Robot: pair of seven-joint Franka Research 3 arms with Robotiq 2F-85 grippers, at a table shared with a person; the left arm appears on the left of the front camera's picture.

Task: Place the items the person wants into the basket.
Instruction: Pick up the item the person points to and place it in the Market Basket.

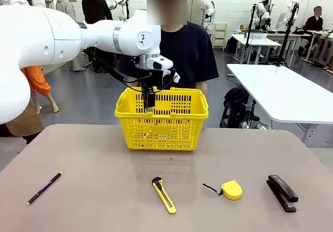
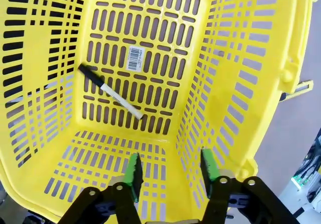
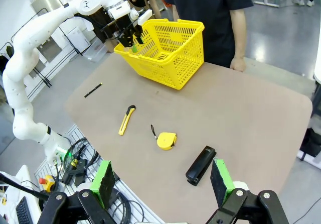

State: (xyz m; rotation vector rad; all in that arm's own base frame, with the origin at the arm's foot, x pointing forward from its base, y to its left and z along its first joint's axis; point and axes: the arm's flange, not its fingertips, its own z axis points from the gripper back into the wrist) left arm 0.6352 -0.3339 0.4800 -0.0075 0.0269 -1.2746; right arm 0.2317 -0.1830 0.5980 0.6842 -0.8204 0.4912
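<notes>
The yellow basket (image 1: 162, 118) stands at the table's far middle, in front of the person (image 1: 184, 50) in the dark T-shirt. My left gripper (image 1: 148, 101) hangs open over the basket's near left rim, nothing between its green pads (image 2: 134, 171). The black marker with the white barrel (image 2: 110, 92) lies loose on the basket floor (image 2: 125, 38). On the table near the front lie the thin black pen (image 1: 44, 188) at the left and the yellow tape measure (image 1: 230, 189) right of centre. My right gripper (image 3: 163, 181) stands open high above the table's near right side.
A yellow-black box cutter (image 1: 164, 194) lies near the front middle, and a black stapler (image 1: 282, 192) at the front right. The person's hand (image 3: 236, 63) rests at the table's far edge. A white table (image 1: 286, 94) stands beyond on the right.
</notes>
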